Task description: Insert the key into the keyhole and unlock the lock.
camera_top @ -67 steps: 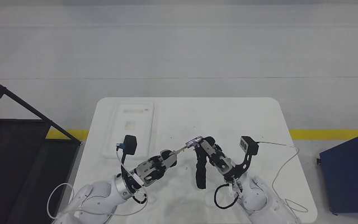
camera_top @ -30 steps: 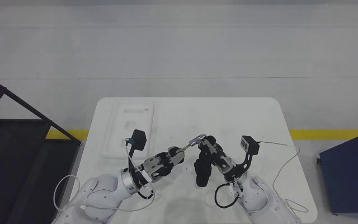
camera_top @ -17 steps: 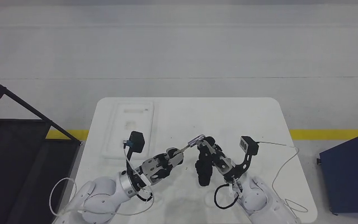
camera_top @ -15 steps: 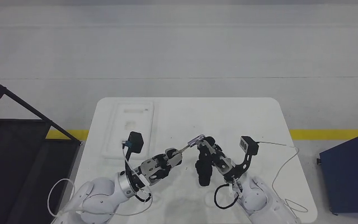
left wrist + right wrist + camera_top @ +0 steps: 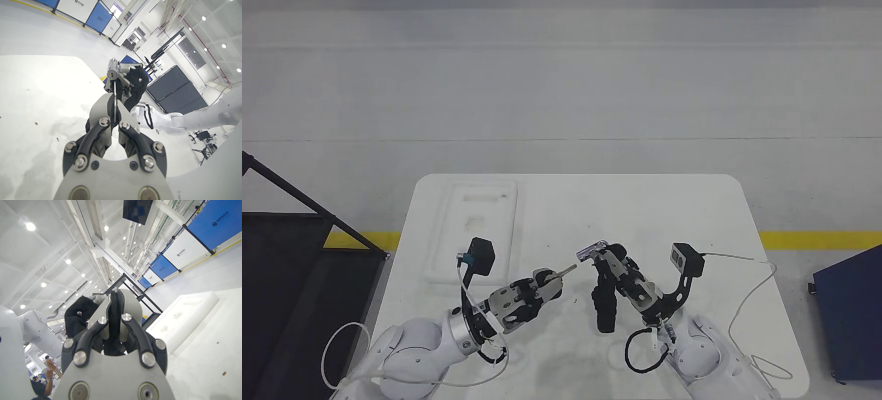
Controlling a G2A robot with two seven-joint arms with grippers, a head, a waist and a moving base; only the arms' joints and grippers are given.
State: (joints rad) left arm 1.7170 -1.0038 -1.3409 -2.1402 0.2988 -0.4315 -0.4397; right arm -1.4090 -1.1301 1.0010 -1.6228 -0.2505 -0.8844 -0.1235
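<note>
The left hand has drawn back a little toward the worktop's near left corner, so the tip of the key now stands just short of the lock and apart from it. We see this hand clamped on the key's head, with the blade aimed at the keyhole. The right hand is clamped on the lock above the worktop's middle. We judge it turns the keyhole toward the key and steadies the lock for insertion.
</note>
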